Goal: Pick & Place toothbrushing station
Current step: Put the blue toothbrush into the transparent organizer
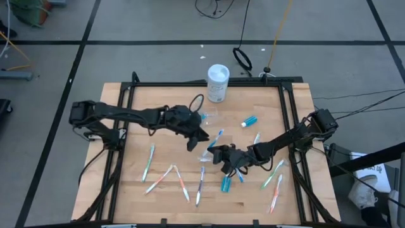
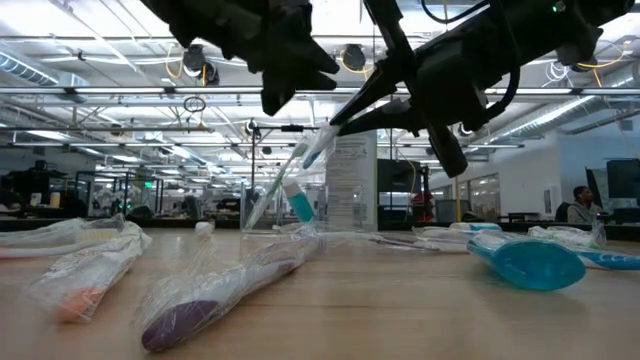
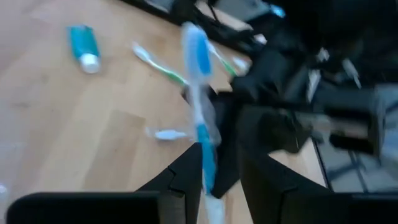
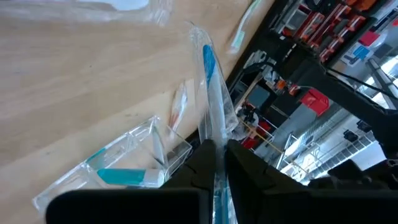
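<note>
Most toothbrushes (image 1: 149,162) lie loose across the tabletop's near half, so little is done. Mid-tabletop, right tool (image 1: 214,153) pinches a blue toothbrush (image 4: 211,99); left tool (image 3: 217,168) stands narrowly parted short of it. Cup (image 4: 134,155) stands upright nearby, toothpaste (image 1: 249,121) beyond.

Left gripper (image 1: 192,144) and right gripper (image 1: 211,152) meeting mid-table — both arms reaching inward, right jaws clamped tight
</note>
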